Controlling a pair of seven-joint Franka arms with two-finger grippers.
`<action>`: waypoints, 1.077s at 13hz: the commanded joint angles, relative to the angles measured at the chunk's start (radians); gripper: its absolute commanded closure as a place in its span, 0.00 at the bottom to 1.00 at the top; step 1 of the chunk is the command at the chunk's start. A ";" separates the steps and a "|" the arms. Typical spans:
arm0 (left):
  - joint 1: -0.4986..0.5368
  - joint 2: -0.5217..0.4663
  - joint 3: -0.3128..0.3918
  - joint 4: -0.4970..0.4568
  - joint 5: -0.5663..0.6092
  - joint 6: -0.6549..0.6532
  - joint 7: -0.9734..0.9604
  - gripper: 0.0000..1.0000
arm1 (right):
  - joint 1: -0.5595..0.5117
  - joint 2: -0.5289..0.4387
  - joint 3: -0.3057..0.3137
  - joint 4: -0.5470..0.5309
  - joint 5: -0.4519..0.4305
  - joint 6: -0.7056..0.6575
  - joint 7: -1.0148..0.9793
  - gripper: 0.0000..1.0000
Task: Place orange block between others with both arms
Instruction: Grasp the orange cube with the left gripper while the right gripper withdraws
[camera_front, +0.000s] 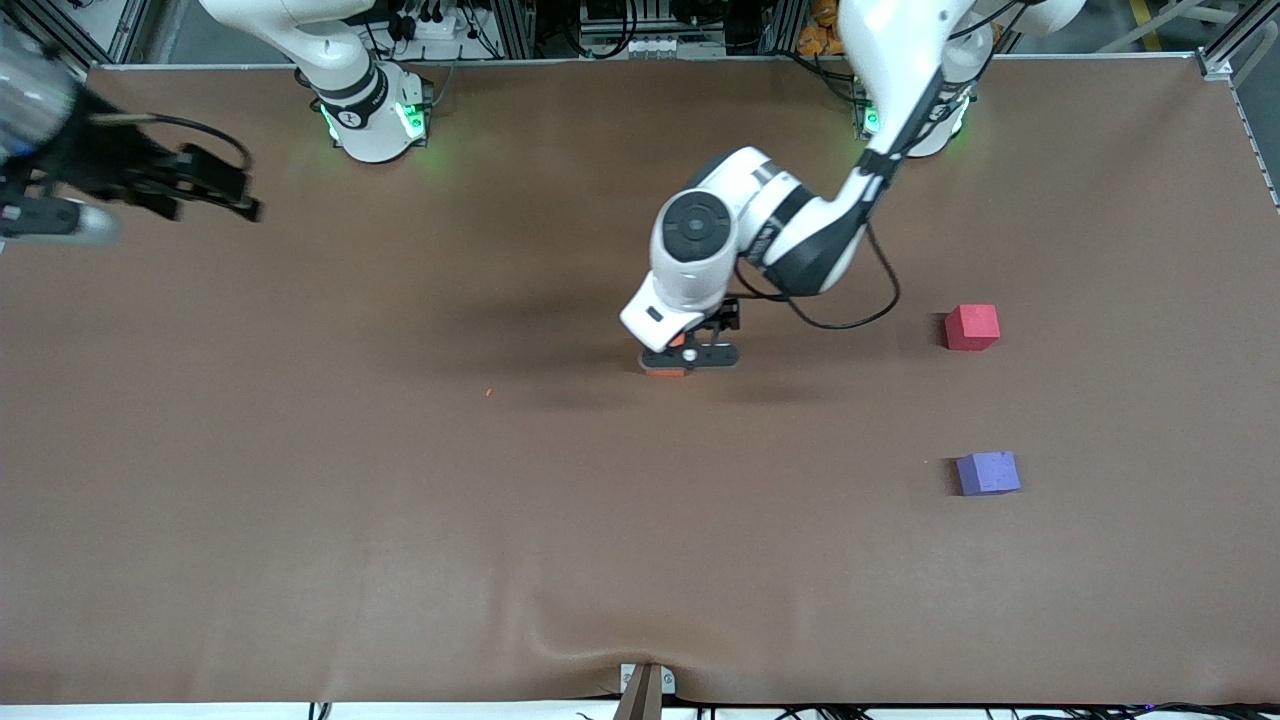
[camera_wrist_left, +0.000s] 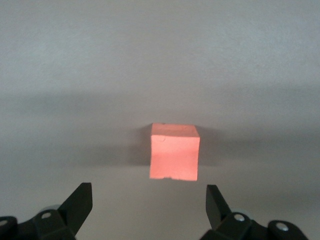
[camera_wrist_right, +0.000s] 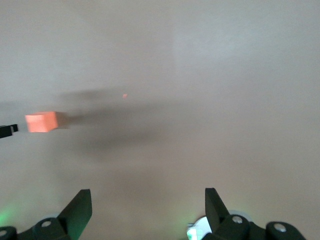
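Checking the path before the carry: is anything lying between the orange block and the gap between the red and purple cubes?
Nothing visible. The orange block sits on bare table under the open left gripper; only table lies toward the gap between the pinkish-red cube and purple cube.

even overhead light, soft arm shadows, hazy wrist views

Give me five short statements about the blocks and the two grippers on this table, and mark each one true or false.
1. The left gripper is low over the orange block with its fingers open. True.
2. The orange block lies between the red block and the purple block. False: it sits apart, toward the table's middle.
3. The purple block is nearer the front camera than the red block. True.
4. The right gripper holds a block. False: it is open and empty.
5. The red block is stacked on the purple one. False: both rest on the table, apart.
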 joint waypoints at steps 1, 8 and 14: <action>-0.038 0.105 0.009 0.097 0.044 0.018 0.013 0.00 | -0.039 -0.036 0.018 -0.027 -0.095 -0.024 -0.138 0.00; -0.049 0.169 0.009 0.062 0.099 0.127 0.008 0.00 | -0.078 -0.031 -0.063 -0.031 -0.102 -0.021 -0.301 0.00; -0.057 0.182 0.009 0.002 0.096 0.141 -0.029 0.11 | -0.067 -0.031 -0.062 -0.036 -0.100 -0.018 -0.301 0.00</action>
